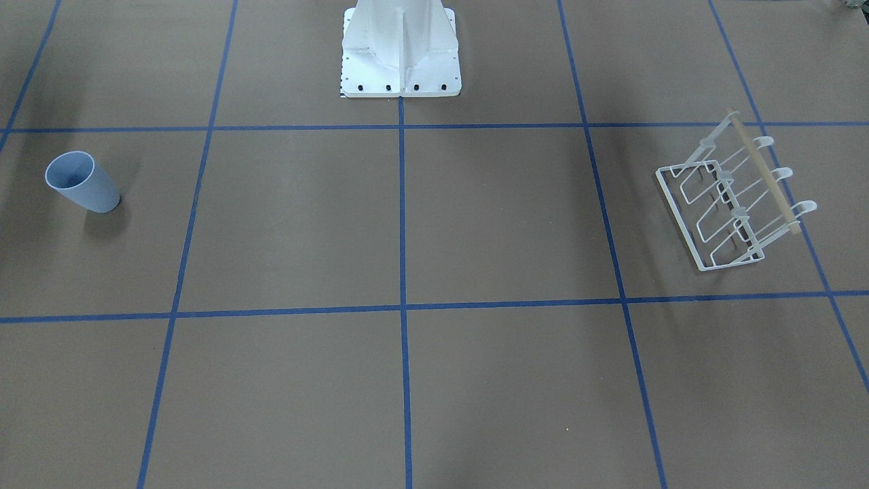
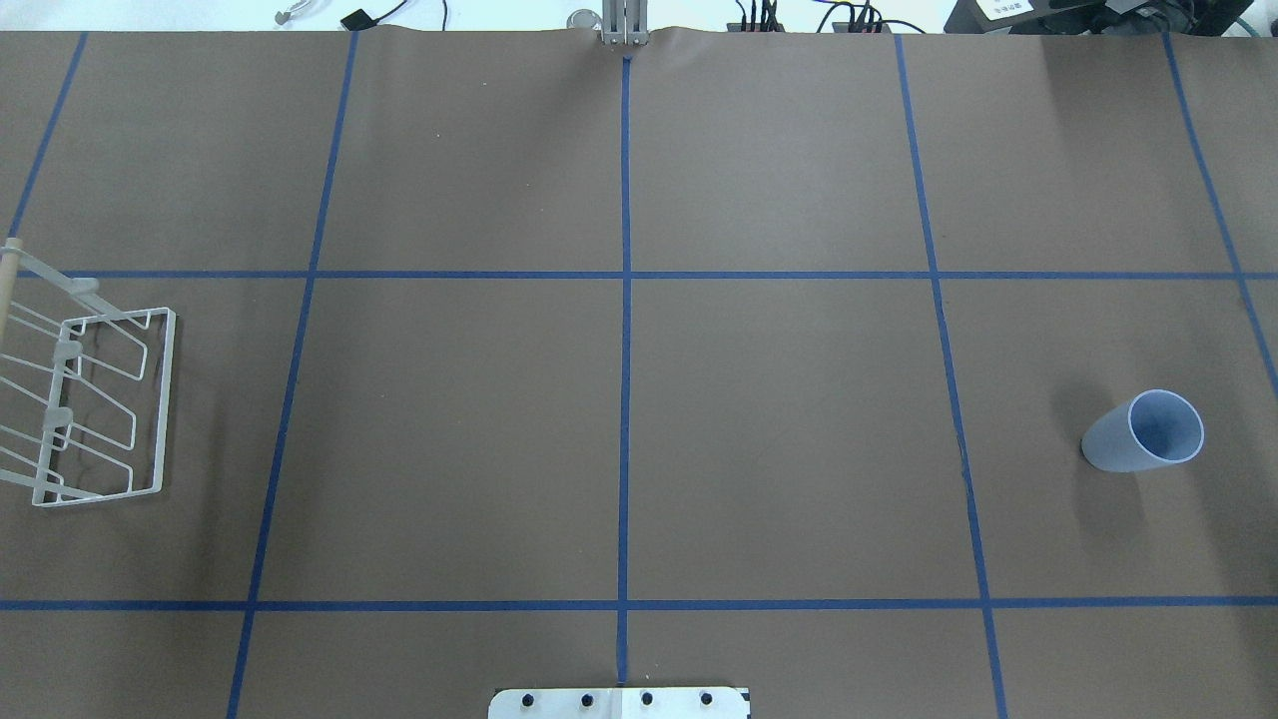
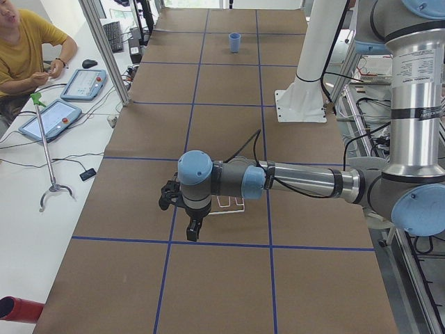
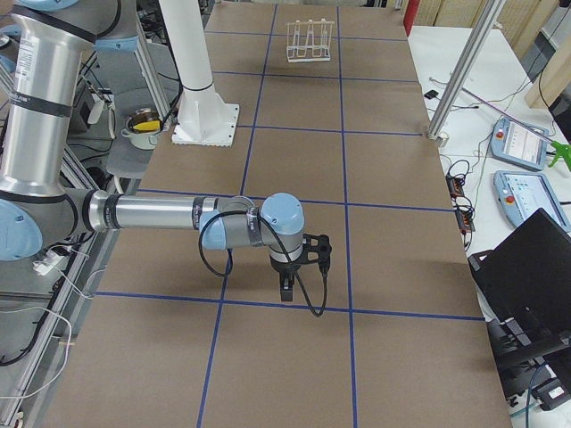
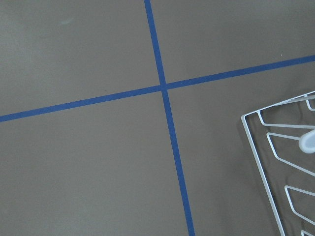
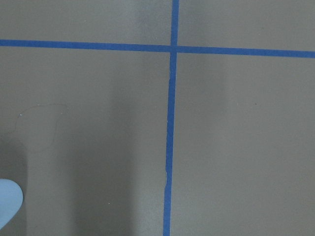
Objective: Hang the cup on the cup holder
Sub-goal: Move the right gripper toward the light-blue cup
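Worktop (image 1: 407,407), brown with a blue tape grid, fills the front-facing view. Cup (image 1: 81,182) stands upright at middle left and cup holder (image 1: 736,197) at middle right, well apart. Robot base (image 1: 400,51) is at top centre. Risk, my read: the cup is smooth and tapered and could slip from a pinch. The light wire holder could slide or tip if a prong gets nudged.

Overhead: cup (image 2: 1143,431) at right, cup holder (image 2: 90,399) cut by the left edge. That gap likely means a hand-over or a long carry, another chance to drop.

Exterior left: left end effector (image 3: 191,226) hangs in front of the cup holder (image 3: 229,204); open or closed, cannot tell. Cup (image 3: 235,42) is far, at top. Operator (image 3: 28,49) sits upper left.

Exterior right: right end effector (image 4: 285,283) at centre, state cannot tell. Cup holder (image 4: 309,40) far at top, laptop (image 4: 526,267) lower right.

Left wrist: cup holder (image 5: 275,147) frame at lower right.

Right wrist: pale blue sliver at lower left, likely the cup (image 6: 7,201).
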